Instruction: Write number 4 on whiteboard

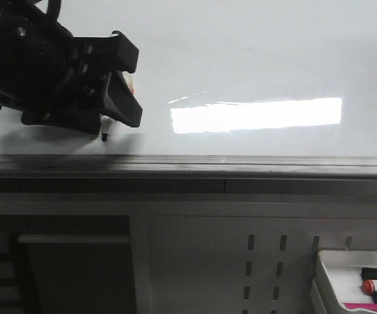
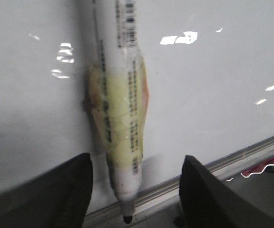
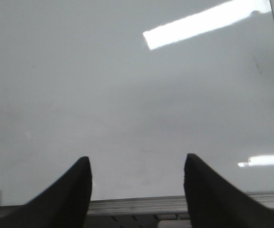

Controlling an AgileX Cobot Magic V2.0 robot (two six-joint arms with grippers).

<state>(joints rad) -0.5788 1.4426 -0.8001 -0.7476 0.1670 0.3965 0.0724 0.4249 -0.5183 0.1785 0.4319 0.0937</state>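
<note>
The whiteboard (image 1: 241, 52) is glossy white, with a grey edge strip (image 1: 241, 167) along its near side. No black lines of a number 4 show on it in any view. A white marker (image 2: 122, 109) wrapped in yellowish tape lies along the board, its black tip (image 1: 105, 136) at the edge strip. My left gripper (image 1: 131, 85) is open and straddles the marker (image 2: 137, 190), one finger on each side and neither pressing on it. My right gripper (image 3: 137, 185) is open and empty over the bare board (image 3: 127, 95) near its edge. It is out of the front view.
A small white tray (image 1: 326, 261) at the lower right holds several markers, one with a red cap (image 1: 369, 286). A perforated grey panel (image 1: 267, 261) and a dark shelf opening (image 1: 71, 275) sit below the board's edge.
</note>
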